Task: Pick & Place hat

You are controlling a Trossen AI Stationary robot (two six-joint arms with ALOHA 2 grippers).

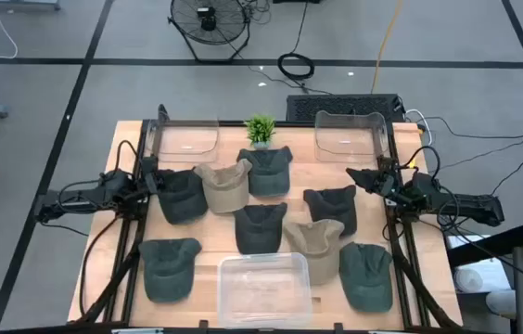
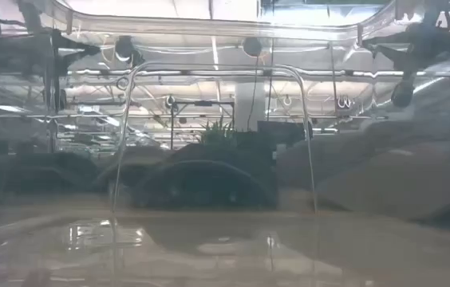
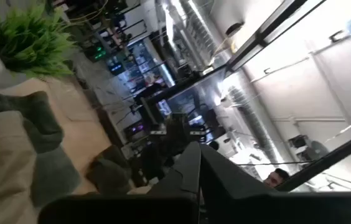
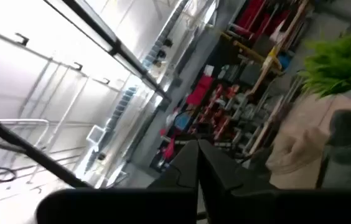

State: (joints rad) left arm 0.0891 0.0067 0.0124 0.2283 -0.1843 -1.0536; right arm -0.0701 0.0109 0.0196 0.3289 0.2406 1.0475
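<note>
A pale wooden tabletop (image 1: 122,158) stands on a grey floor (image 1: 57,93) crossed by dark lines, a black fan (image 1: 208,20) and loose cables beyond its far edge. Dark and tan hats (image 1: 261,227) lie scattered across the middle, none held. A small green plant (image 1: 260,130) sits at the far edge between two clear bins (image 1: 187,135), and a third clear bin (image 1: 263,286) rests at the near edge. The left claw (image 1: 153,176) hangs at the left side, fingers together; the right claw (image 1: 359,176) at the right, likewise pressed together.
</note>
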